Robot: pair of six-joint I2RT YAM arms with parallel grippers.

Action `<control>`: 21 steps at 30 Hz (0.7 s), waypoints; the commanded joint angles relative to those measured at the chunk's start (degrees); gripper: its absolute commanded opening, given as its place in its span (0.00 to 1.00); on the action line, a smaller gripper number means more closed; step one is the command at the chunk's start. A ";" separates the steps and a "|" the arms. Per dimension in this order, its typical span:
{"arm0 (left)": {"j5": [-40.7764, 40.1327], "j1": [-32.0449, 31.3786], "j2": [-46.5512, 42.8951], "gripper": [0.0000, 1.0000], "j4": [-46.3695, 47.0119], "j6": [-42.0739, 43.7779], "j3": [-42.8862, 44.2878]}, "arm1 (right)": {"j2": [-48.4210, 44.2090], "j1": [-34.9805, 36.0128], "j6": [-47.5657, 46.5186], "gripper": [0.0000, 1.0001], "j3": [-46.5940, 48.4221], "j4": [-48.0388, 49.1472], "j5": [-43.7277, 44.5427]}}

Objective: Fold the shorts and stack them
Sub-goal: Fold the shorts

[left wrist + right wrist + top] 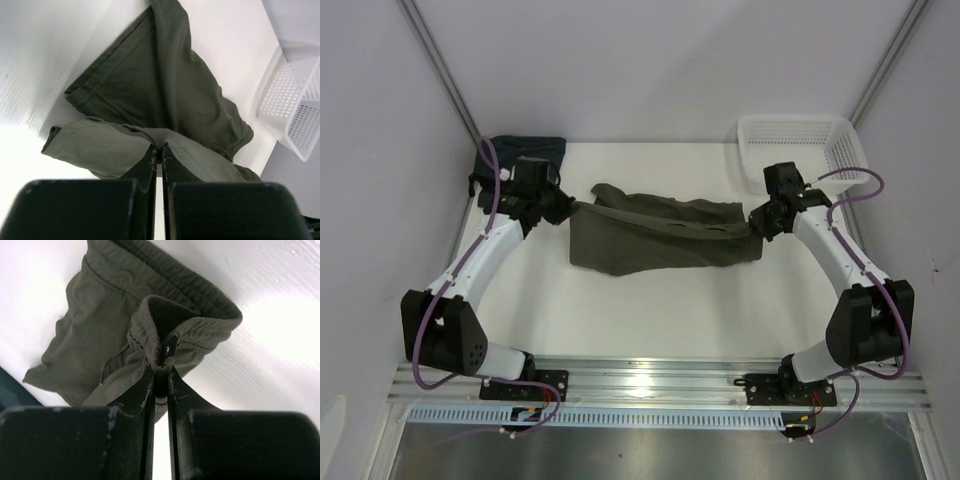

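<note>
While the olive-green shorts (660, 238) lie stretched between my two arms across the middle of the white surface (650, 320), my left tool (572, 208) pinches a fold of the cloth at their left end, its jaws pressed together with only a thin layer of fabric between them. From my left wrist I see that pinched fold right at the fingertips (150, 156), and beyond it the legs of the shorts (150, 85) spread out wrinkled on the surface, one hem lying flat to the left. My right tool (760, 228) grips the opposite end, its jaws nearly together on the gathered waistband; from my right wrist the bunched band rises out of the tool (161, 385), a small eyelet (167, 349) shows just above the tips, and the thin drawstring (111, 362) trails down the cloth to the left. A white mesh basket (800, 150) stands in the far right corner, near my right tool but apart from the shorts. A dark cloth (525, 155) lies folded in the far left corner, just behind my left arm
</note>
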 commanded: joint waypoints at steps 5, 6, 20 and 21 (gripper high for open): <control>0.95 3.09 5.46 0.00 3.87 1.62 5.90 | 5.29 -1.67 0.82 0.00 4.78 4.34 2.66; 1.21 3.35 6.34 0.00 3.87 1.54 6.34 | 5.99 -1.67 0.73 0.00 5.31 4.77 2.58; 2.27 5.55 18.47 0.00 7.73 0.13 12.14 | 14.17 -1.75 1.69 0.00 9.88 8.55 5.56; 2.27 5.55 19.52 0.00 7.82 0.22 12.84 | 14.43 -1.76 1.78 0.00 9.97 9.17 5.74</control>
